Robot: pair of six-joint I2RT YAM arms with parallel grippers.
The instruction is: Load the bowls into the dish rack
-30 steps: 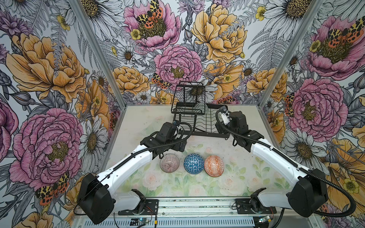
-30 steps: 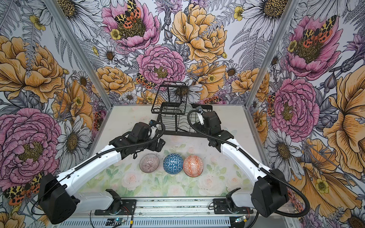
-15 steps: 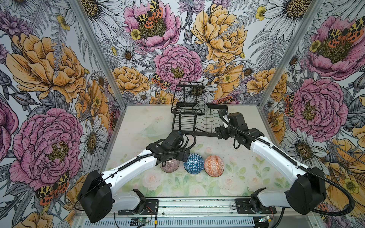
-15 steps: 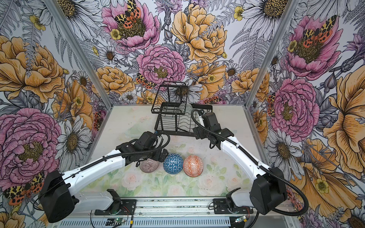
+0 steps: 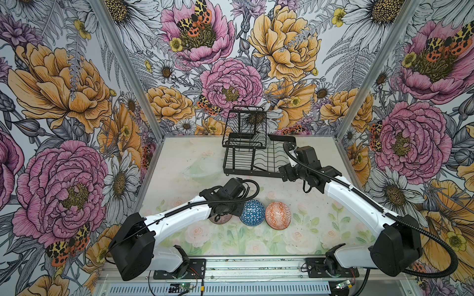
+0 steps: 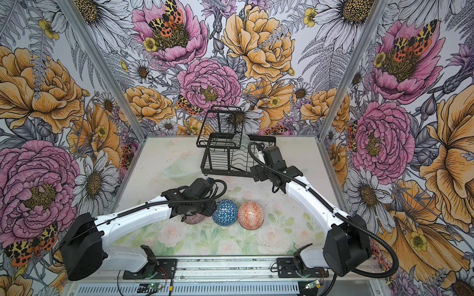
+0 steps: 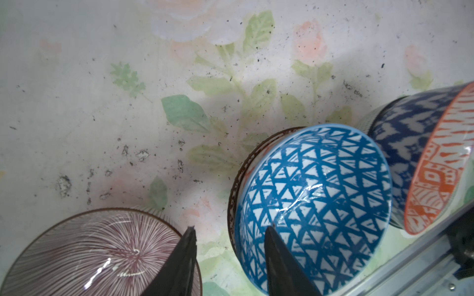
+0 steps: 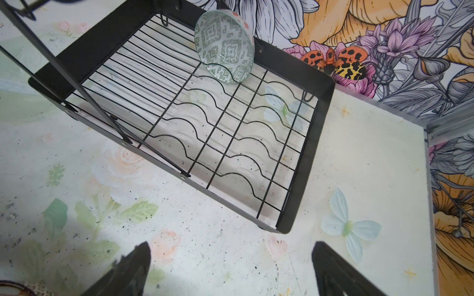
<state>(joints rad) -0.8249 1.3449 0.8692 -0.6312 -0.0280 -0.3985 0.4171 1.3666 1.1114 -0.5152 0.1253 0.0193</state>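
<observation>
A pink-striped bowl (image 7: 97, 256) (image 5: 220, 220) sits at the left of a row near the table's front. My left gripper (image 7: 230, 228) (image 5: 225, 211) is down over its rim. One finger is inside the bowl and the other is outside, with bare table showing between them, so it is open. Beside it lean a blue lattice bowl (image 7: 315, 205) (image 5: 252, 212) and an orange-white bowl (image 7: 441, 174) (image 5: 278, 215). The dish rack (image 8: 315, 153) (image 5: 246, 169) holds a grey-green bowl (image 8: 224, 46) on edge. My right gripper (image 8: 232, 244) (image 5: 286, 174) hangs open and empty at the rack's front right corner.
A dark-rimmed bowl (image 7: 256, 153) shows behind the blue one, and a navy-patterned bowl (image 7: 400, 143) under the orange one. A pale teal print on the table lies left of the rack. The rack's taller basket tier (image 5: 246, 123) stands at the back. The metal rail (image 5: 256, 264) runs along the front edge.
My left gripper came forward and down onto the pink-striped bowl, and its jaws narrowed. My right gripper drew back from over the rack to its front right corner, still open.
</observation>
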